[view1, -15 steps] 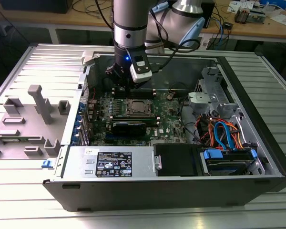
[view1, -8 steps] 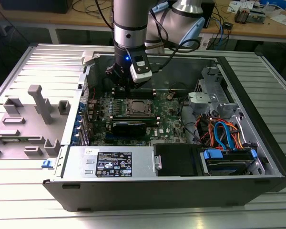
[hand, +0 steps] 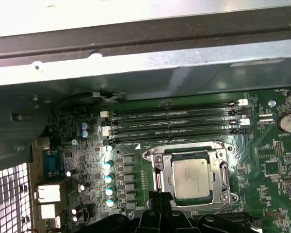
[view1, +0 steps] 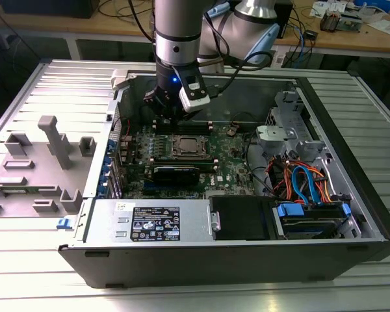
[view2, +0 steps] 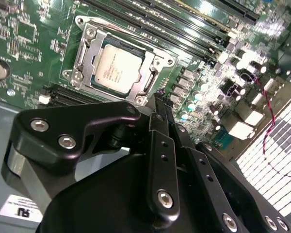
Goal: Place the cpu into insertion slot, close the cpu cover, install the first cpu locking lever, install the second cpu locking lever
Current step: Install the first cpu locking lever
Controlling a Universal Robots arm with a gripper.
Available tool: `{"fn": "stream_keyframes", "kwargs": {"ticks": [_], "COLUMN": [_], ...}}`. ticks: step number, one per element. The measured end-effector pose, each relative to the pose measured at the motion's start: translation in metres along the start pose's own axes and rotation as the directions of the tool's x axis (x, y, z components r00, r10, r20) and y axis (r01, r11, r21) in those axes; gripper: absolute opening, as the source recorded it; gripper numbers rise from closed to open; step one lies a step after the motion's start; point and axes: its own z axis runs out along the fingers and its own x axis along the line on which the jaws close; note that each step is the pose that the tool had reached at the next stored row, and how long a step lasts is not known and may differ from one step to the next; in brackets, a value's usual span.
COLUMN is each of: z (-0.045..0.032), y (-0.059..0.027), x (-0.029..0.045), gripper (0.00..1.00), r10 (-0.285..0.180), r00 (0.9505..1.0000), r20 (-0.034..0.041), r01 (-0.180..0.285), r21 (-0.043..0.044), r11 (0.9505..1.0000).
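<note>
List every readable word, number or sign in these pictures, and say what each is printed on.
Only one mark can be quoted reliably.
On the power supply label, in the exterior view: print too small to read.
On the cpu, in the second wrist view: faint lines of marking, not legible.
On the white sticker, in the second wrist view: cut off at the edge, with a dark mark that reads like 'RU'.

Only one sign is legible. Print is present but unreadable on two items. The black label [view1: 155,224] on the power supply [view1: 196,224], seen in the exterior view, carries fine lines of text and small marks too small to make out. The cpu [view2: 117,67] [hand: 191,177] top shows faint rows of lettering in both wrist views. A white sticker [view2: 18,209] in the second wrist view bears a dark mark that reads like 'RU', partly covered.
</note>
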Motion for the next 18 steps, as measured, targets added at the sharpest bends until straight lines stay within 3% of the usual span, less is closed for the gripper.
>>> {"fn": "stream_keyframes", "kwargs": {"ticks": [3,18], "z": [0.0001,0.0004], "y": [0.0000,-0.0008], "x": [0.0014,0.0128], "gripper": [0.11,0.11], "r10": [-0.028,-0.033], "r00": [0.9996,0.9995], "r20": [0.0001,0.0003], "r01": [0.028,0.033], "r21": [0.0007,0.0008], "r11": [0.9996,0.9995]}}
